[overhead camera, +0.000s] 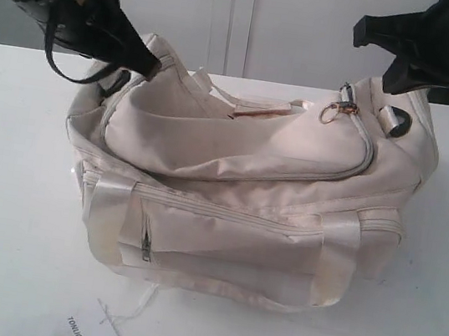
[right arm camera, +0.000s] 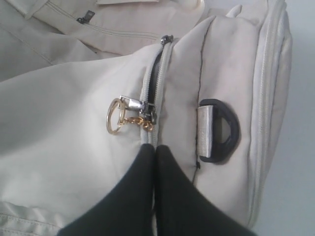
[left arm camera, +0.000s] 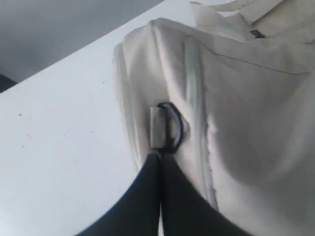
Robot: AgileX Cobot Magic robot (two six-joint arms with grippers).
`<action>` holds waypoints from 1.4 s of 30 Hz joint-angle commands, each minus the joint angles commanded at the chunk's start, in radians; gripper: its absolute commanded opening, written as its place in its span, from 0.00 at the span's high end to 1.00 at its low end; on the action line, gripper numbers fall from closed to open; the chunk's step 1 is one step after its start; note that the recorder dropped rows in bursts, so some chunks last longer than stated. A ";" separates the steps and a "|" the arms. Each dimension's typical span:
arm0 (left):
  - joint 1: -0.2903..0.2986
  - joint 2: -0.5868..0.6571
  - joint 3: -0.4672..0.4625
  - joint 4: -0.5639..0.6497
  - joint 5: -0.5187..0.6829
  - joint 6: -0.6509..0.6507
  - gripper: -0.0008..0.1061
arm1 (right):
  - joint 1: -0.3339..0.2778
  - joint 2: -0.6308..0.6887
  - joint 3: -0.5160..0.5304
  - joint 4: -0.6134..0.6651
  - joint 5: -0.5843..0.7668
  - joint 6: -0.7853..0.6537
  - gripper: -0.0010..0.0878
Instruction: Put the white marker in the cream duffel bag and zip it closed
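The cream duffel bag (overhead camera: 240,179) lies on the white table, its top flap zipped round. The zipper pull with its gold ring (overhead camera: 334,110) (right arm camera: 116,116) sits at the bag's right end, free of any finger. My right gripper (overhead camera: 399,86) (right arm camera: 155,147) is shut, holding nothing, just above the bag near the zip slider, beside a black end buckle (right arm camera: 221,130). At the bag's left end my left gripper (overhead camera: 151,64) (left arm camera: 160,156) is shut on nothing near the other end buckle (left arm camera: 170,125). The white marker shows in no view.
A flat white paper tag (overhead camera: 90,332) printed TONLION lies on the table (overhead camera: 6,211) in front of the bag, tied by a thin string. The front pocket zip (overhead camera: 145,245) faces the camera. A white wall stands behind the table.
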 joint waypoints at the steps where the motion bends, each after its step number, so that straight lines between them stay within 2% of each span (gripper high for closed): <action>1: 0.027 0.010 0.000 -0.012 -0.008 -0.006 0.99 | 0.000 0.000 0.000 0.000 0.000 0.000 0.99; 4: 0.107 0.045 0.000 -0.020 -0.023 -0.124 0.96 | 0.000 0.000 0.000 0.000 -0.002 0.000 0.99; 6: 0.143 0.061 0.000 -0.036 -0.057 -0.158 0.80 | 0.000 0.000 0.000 0.000 -0.002 0.000 0.99; 7: 0.145 0.067 0.002 -0.060 -0.094 -0.158 0.64 | 0.000 0.000 0.000 0.000 -0.002 -0.008 0.99; 8: 0.145 0.067 0.002 -0.065 -0.110 -0.156 0.59 | 0.000 0.000 0.000 0.000 -0.002 -0.008 0.99; 9: 0.145 0.069 0.002 -0.103 -0.145 -0.152 0.49 | 0.000 0.000 0.000 0.000 0.000 -0.008 0.99; 11: 0.145 0.082 0.002 -0.155 -0.175 -0.117 0.46 | 0.000 0.000 0.000 0.000 0.000 -0.008 0.99; 19: 0.145 0.171 0.002 -0.164 -0.171 -0.115 0.49 | 0.000 0.000 0.000 0.000 -0.002 -0.008 0.99; 25: 0.145 0.181 0.002 -0.173 -0.079 -0.115 0.91 | 0.000 0.000 0.000 -0.072 0.008 0.029 0.99; 27: 0.145 0.181 0.002 -0.175 -0.054 -0.115 0.99 | 0.000 0.000 0.000 -0.072 0.011 0.029 0.99; 35: 0.145 0.181 0.002 -0.284 0.027 -0.115 0.99 | 0.000 0.028 0.000 -0.072 0.019 0.029 0.99; 42: 0.143 0.181 0.002 -0.327 0.030 -0.094 0.99 | 0.000 0.033 0.000 -0.072 0.021 0.029 0.99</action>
